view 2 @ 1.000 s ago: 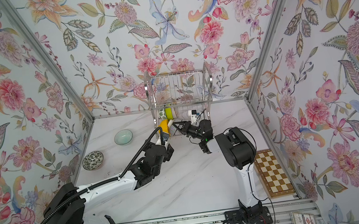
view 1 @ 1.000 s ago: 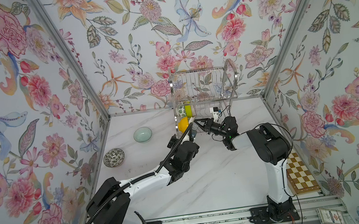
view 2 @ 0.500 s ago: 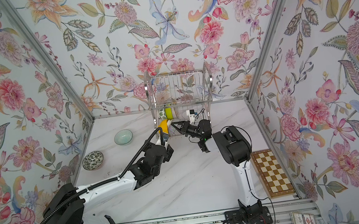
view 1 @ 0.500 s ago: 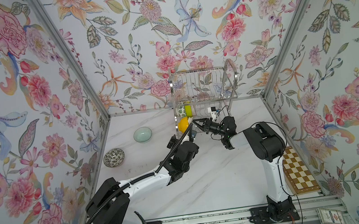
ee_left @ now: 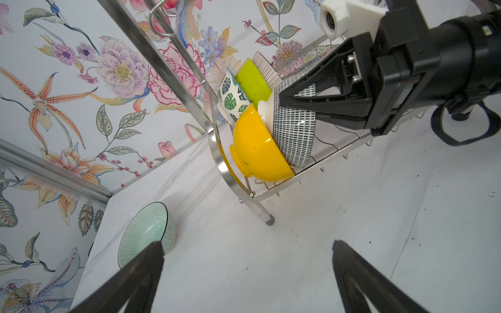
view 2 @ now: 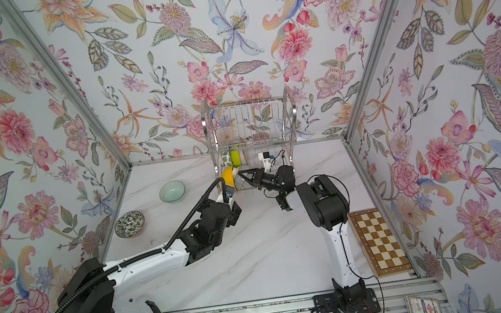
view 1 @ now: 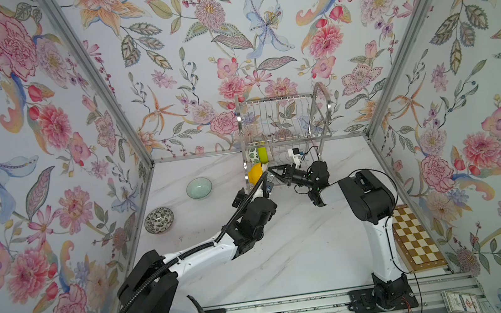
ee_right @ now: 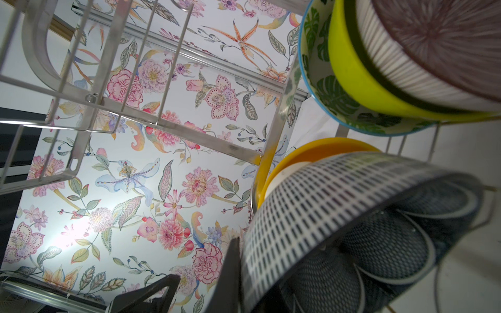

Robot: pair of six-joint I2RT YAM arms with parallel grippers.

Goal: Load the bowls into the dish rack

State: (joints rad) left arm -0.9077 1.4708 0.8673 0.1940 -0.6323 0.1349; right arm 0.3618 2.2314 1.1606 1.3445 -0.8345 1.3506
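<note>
Right tool closed on navy bowl rim, inside rack
Left tool wide open over free bench, near rack corner.

A silver wire dish rack stands at the back of the white marble bench. The right gripper reaches into its lower tier, beside an orange-yellow bowl. A pale celadon bowl and a black-white speckled bowl lie further left.
</note>
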